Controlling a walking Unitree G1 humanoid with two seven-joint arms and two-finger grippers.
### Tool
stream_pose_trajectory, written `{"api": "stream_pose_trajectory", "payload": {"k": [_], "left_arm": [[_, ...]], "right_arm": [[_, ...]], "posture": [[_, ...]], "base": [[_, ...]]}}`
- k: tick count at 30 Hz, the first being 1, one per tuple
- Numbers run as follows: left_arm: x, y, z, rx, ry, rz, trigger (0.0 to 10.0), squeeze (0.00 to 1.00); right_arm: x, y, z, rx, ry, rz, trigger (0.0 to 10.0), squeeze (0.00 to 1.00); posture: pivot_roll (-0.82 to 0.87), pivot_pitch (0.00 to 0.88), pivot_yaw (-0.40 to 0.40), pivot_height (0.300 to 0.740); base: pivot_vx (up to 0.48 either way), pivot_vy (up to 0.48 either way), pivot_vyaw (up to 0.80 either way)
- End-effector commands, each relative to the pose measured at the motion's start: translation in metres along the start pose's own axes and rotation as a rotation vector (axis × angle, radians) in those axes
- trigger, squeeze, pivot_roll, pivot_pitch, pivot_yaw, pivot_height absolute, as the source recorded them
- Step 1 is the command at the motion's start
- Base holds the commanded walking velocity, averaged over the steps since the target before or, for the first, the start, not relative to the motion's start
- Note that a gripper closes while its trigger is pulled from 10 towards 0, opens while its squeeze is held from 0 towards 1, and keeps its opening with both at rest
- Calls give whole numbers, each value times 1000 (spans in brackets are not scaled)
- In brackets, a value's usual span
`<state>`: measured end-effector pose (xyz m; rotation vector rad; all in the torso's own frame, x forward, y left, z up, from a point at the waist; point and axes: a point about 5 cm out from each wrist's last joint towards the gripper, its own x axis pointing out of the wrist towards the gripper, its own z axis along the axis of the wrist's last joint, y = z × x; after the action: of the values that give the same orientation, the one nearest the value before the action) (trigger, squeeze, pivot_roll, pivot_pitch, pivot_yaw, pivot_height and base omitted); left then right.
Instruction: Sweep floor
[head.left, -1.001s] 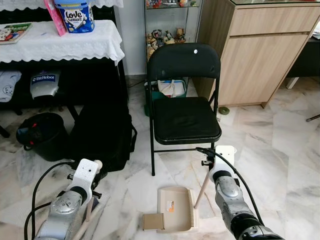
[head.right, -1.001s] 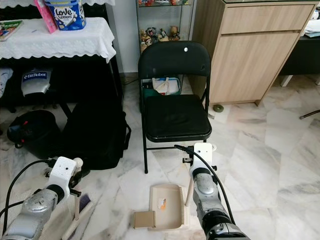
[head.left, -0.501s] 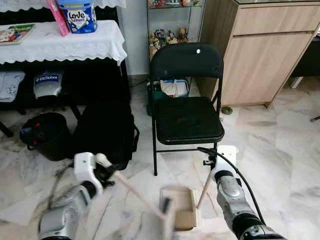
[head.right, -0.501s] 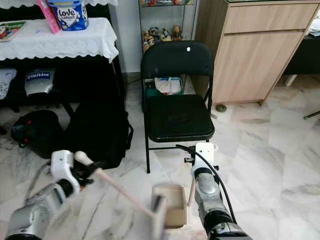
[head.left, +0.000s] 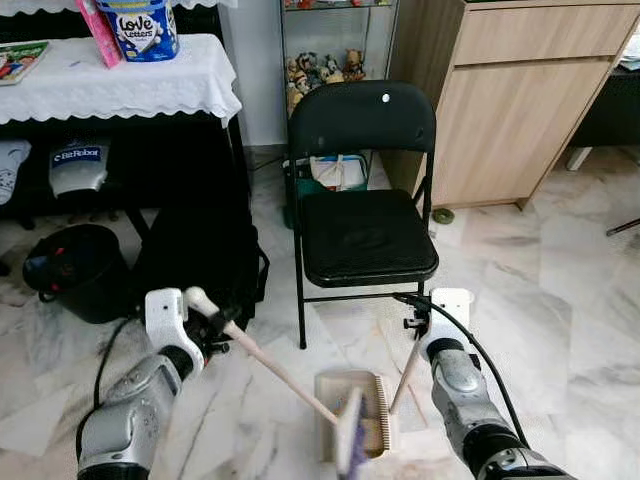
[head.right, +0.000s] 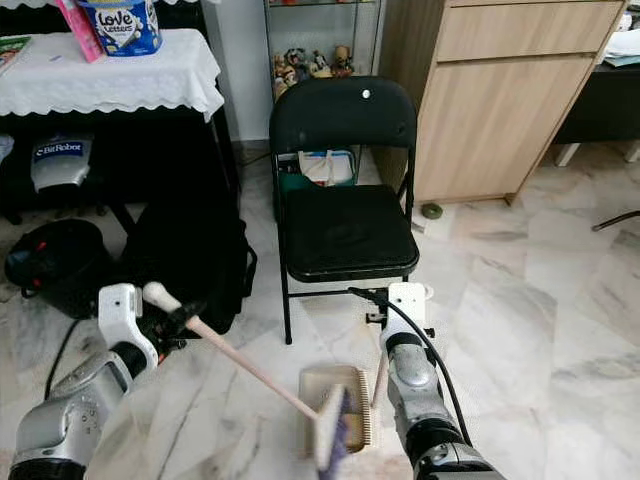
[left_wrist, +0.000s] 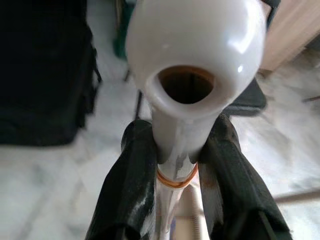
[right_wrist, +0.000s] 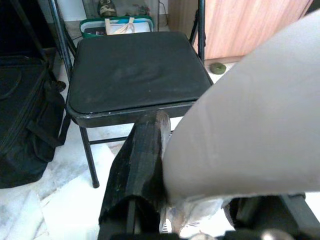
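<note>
My left gripper (head.left: 213, 326) is shut on the top end of a broom's wooden handle (head.left: 280, 373); in the left wrist view its fingers (left_wrist: 132, 170) clamp the white-capped handle (left_wrist: 190, 75). The blurred brush head (head.left: 351, 442) lies over a beige dustpan (head.left: 372, 412) on the marble floor in front of the chair. My right gripper (head.left: 416, 334) is shut on the dustpan's slanted handle (head.left: 404, 375). In the right wrist view, a black finger (right_wrist: 140, 160) presses against that broad pale handle (right_wrist: 250, 120).
A black folding chair (head.left: 365, 230) stands just beyond the dustpan, with a green box (head.left: 335, 175) behind it. A black backpack (head.left: 200, 260) and a black bucket (head.left: 70, 270) sit to the left under a cloth-covered table (head.left: 120, 80). A wooden cabinet (head.left: 520, 100) stands at the right.
My left arm has swung the broom from the floor at my left across to the dustpan. The brush head now covers the pan's mouth. The right arm holds still.
</note>
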<state>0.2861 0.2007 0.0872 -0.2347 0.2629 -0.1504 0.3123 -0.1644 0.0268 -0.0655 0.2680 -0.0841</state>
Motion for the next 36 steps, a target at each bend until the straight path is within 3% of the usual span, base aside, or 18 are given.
{"api": "stream_pose_trajectory", "payload": {"k": [1,5,11,17,18,21,27,36], "left_arm": [[-2,8,26,120,-133,92,10000,0],[-3,9,35,229,-193,117,10000,0],[-5,1,32,327,-244,123,10000,0],[-8,1,10,319,-243,205,10000,0],[-8,1,10,319,-243,205,10000,0],[-5,1,12,353,-269,241,10000,0],[2,-2,22,380,-323,265,10000,0],[9,-11,23,348,-354,262,10000,0]], "right_arm": [[-8,-2,-23,6,104,-12,10000,0],[-7,-3,-21,8,99,-15,10000,0],[-6,-3,-14,42,48,-25,10000,0],[-3,-4,16,126,-150,-26,10000,0],[-3,-4,16,126,-150,-26,10000,0],[-3,-10,41,137,-284,-47,10000,0],[-6,-12,55,142,-363,-58,10000,0],[-9,-11,52,133,-362,-54,10000,0]], "posture": [[-46,80,-9,740],[-48,74,-7,740],[-50,64,-7,740],[-68,48,-2,740],[-68,48,-2,740],[-71,44,-2,740],[-68,29,1,740],[-71,34,-1,740]], "base": [[0,0,0],[0,0,0],[0,0,0],[0,0,0],[0,0,0],[0,0,0],[0,0,0],[0,0,0]]}}
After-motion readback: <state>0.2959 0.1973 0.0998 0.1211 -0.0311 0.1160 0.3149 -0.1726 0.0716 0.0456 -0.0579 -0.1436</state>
